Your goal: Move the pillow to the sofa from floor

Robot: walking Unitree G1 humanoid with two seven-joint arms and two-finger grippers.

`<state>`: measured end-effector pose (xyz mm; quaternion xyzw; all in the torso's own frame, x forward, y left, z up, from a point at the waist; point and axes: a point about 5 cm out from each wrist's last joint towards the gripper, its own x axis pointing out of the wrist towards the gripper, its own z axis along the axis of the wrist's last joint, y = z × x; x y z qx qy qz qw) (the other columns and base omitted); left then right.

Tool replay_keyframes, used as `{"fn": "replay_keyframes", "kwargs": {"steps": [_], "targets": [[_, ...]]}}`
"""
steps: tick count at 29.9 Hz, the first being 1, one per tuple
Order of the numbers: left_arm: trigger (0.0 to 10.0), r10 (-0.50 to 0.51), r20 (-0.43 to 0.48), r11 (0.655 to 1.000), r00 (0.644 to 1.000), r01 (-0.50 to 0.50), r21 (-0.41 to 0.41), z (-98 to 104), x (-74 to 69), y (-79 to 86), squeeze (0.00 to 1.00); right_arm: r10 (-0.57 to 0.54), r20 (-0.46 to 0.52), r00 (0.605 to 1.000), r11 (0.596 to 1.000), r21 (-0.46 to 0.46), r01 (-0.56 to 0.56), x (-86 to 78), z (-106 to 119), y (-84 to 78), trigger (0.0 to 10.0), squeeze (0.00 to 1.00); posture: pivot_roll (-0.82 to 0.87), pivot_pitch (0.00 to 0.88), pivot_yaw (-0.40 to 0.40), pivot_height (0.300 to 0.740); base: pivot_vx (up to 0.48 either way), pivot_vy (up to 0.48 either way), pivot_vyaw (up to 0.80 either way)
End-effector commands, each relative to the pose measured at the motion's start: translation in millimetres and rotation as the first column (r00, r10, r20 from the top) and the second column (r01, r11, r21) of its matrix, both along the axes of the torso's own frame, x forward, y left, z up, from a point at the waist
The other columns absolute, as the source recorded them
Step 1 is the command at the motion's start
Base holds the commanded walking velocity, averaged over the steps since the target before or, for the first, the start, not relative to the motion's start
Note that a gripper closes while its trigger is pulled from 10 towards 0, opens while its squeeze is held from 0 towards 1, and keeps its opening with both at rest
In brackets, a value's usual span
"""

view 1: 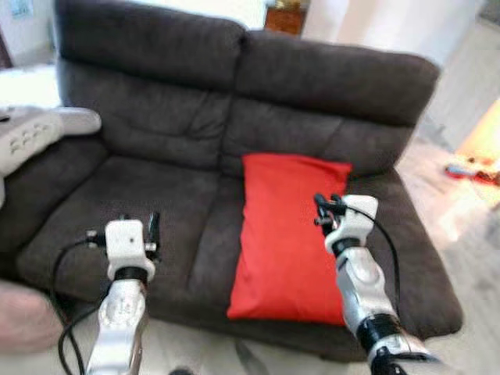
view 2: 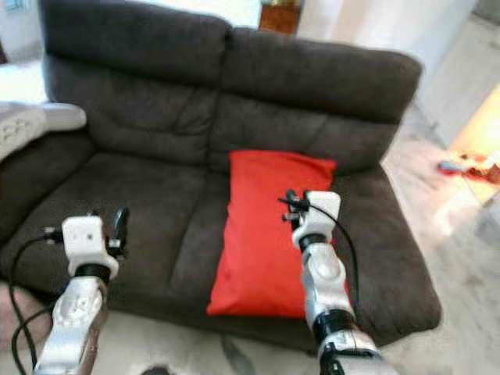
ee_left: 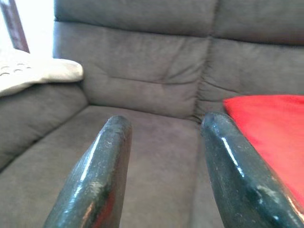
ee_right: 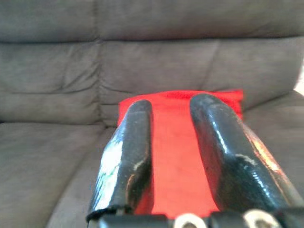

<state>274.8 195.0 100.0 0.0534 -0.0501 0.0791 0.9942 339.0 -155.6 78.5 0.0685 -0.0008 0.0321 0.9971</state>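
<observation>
Left eye view — dark brown sofa (view 1: 156,180) across the frame, two seat cushions. Red pillow (view 1: 285,234) lies flat on the right-hand seat cushion, its far edge against the backrest, its near edge reaching close to the seat front. Right arm stands in front of the pillow and hides part of its near right corner. Right gripper (view 1: 322,205) is held above the pillow's right half; fingers too small and blurred here to judge. Left gripper (view 1: 154,226) is held over the left seat cushion, apart from the pillow. A pale cushion-like object (view 1: 47,129) rests on the sofa's left armrest, cut off at the frame edge. Small bright items on the floor at far right, blurred, not identifiable.

Right eye view — same layout; pillow's lower right edge again masked by the right arm.

Left wrist view — two black fingers (ee_left: 99,175) spread apart with nothing between them, sofa seat beyond. Pillow's edge shows at one side, cut off by the frame.

Right wrist view — fingers (ee_right: 130,152) parted with a narrow gap, empty; the pillow lies beyond them on the seat, its near part hidden behind the fingers.
</observation>
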Motion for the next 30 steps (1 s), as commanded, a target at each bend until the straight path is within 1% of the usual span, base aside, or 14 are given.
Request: {"fn": "replay_keyframes", "kwargs": {"steps": [1,9,13,20,24,27,29,30], "targets": [[10.0,-0.006,0.015,1.000,1.000,0.006,0.007,4,1.7,-0.6,0.00,0.000,0.000,1.000,1.000,0.000,0.000,1.3,2,-0.2,10.0,0.00,0.21,0.004,-0.171,0.740,-0.247,0.000,0.00],[10.0,-0.009,0.012,1.000,1.000,0.009,0.009,3,1.8,-0.1,0.00,0.002,-0.006,1.000,1.000,-0.001,-0.002,0.9,0,0.4,10.0,0.00,0.21,0.000,-0.170,0.740,-0.247,0.000,0.00],[10.0,-0.001,-0.016,1.000,1.000,0.002,0.024,0,2.7,0.4,0.00,0.004,-0.007,1.000,1.000,-0.001,-0.004,0.3,0,0.7,10.0,0.00,0.21,0.000,-0.169,0.740,0.000,0.000,0.00],[10.0,-0.011,-0.010,1.000,1.000,0.011,0.017,-1,2.4,-0.1,0.00,0.010,-0.010,1.000,1.000,0.002,-0.010,-0.6,-2,2.7,10.0,0.00,0.21,0.000,-0.169,0.740,0.000,0.000,0.00],[10.0,-0.019,-0.026,1.000,0.999,0.020,0.011,-3,3.2,-1.0,0.00,0.011,-0.016,1.000,1.000,0.002,-0.011,-1.4,-3,2.6,10.0,0.00,0.22,0.000,-0.170,0.740,0.000,0.000,0.00],[10.0,-0.034,-0.031,0.999,0.999,0.034,0.012,-3,6.0,-3.0,0.00,-0.020,-0.055,0.998,1.000,0.021,0.022,-5.3,-11,-3.9,10.0,0.00,0.23,0.000,-0.154,0.740,0.000,0.000,0.00],[10.0,-0.054,-0.034,0.998,0.998,0.055,0.027,-1,8.8,-1.1,0.00,-0.059,-0.082,0.995,0.998,0.033,0.062,-9.5,-18,-8.7,10.0,0.00,0.22,0.000,-0.125,0.740,0.000,0.000,0.00],[10.0,-0.054,-0.034,0.998,0.998,0.055,0.027,-1,8.8,-1.1,0.00,-0.059,-0.082,0.995,0.998,0.033,0.062,-9.5,-18,-8.7,10.0,0.00,0.22,0.000,-0.125,0.740,0.000,0.000,0.00]]}}
